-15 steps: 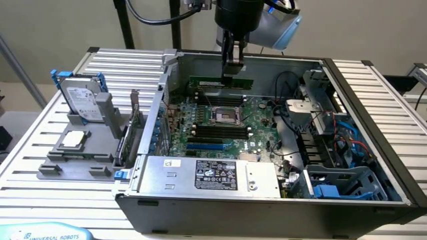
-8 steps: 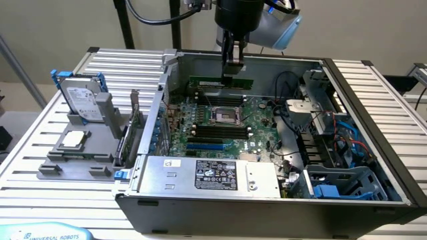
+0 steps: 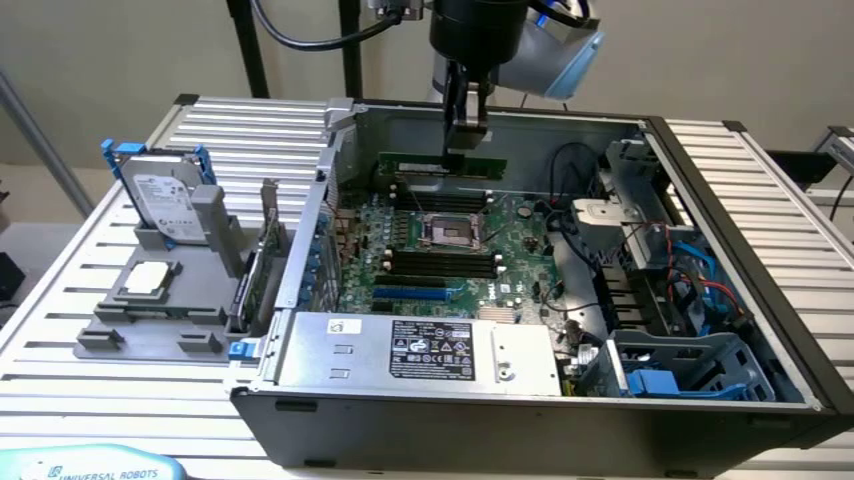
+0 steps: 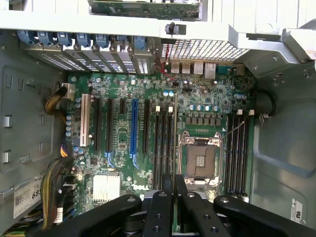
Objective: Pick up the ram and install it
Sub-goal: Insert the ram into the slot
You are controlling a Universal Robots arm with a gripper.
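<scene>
My gripper (image 3: 467, 148) hangs inside the open computer case (image 3: 747, 250), shut on the ram (image 3: 424, 166). The ram is a long, narrow green stick, held level just above the far memory slots (image 3: 430, 196) of the motherboard (image 3: 514, 255). In the wrist view the black fingers (image 4: 160, 207) press together on the ram (image 4: 174, 203), which is seen edge-on. Below it lie the empty processor socket (image 4: 200, 159) and black memory slots (image 4: 163, 148) on either side, the other bank being the slots (image 4: 237, 150).
A grey fixture (image 3: 120, 335) at the exterior view's left holds a hard drive (image 3: 167, 205) in a blue bracket, a square silver processor chip (image 3: 147, 280) and an upright green expansion card (image 3: 267, 265). The power supply (image 3: 420, 350) and cables (image 3: 601, 290) crowd the case's near and right sides.
</scene>
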